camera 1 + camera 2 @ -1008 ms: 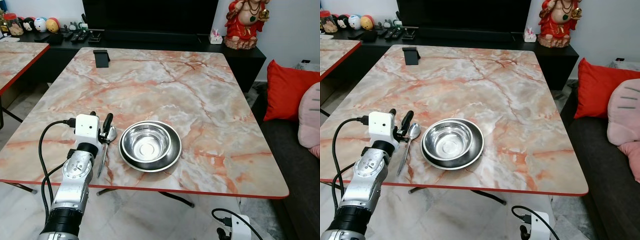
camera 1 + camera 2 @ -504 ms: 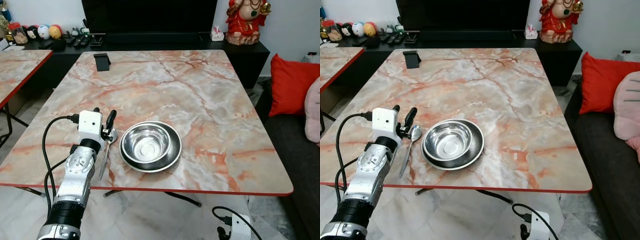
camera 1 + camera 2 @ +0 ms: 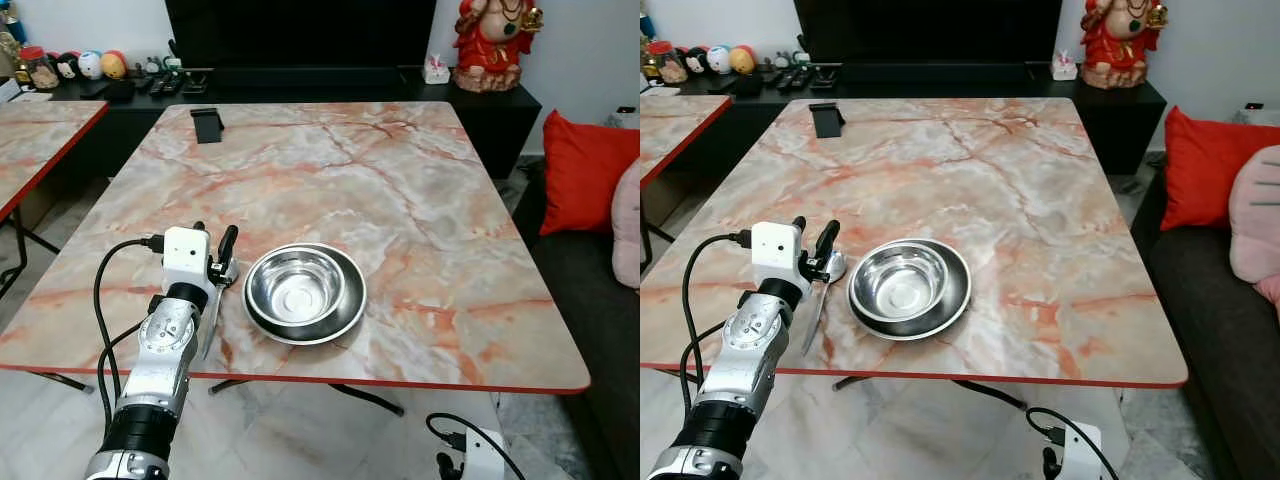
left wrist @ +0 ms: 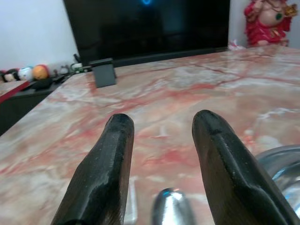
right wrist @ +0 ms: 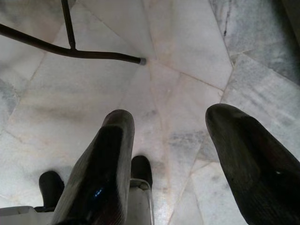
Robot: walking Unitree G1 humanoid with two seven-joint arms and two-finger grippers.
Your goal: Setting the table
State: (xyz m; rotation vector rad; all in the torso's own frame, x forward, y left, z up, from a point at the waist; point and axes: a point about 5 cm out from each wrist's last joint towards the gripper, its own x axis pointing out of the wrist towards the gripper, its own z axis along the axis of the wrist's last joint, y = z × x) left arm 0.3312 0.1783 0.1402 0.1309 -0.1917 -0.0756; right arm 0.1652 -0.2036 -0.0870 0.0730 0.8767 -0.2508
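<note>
A steel bowl (image 3: 300,287) sits inside a steel plate (image 3: 348,318) near the front edge of the marble table (image 3: 400,190). Just left of them a metal spoon (image 3: 814,318) lies flat, its bowl end (image 4: 171,208) pointing away from me. My left gripper (image 3: 222,256) hovers well above the spoon, open, its fingers (image 4: 215,154) apart and holding nothing. My right gripper (image 5: 171,122) hangs open beside me over the pale tiled floor, below the table's edge.
A black phone stand (image 3: 206,124) stands at the table's far left. A second marble table (image 3: 40,125) is on the left. A sofa with a red cushion (image 3: 585,170) is on the right. A black console with a red statue (image 3: 490,40) lies beyond.
The camera has shifted a little, so the whole scene sits slightly differently. My left gripper stays open over the spoon, which still lies on the table beside the plate.
</note>
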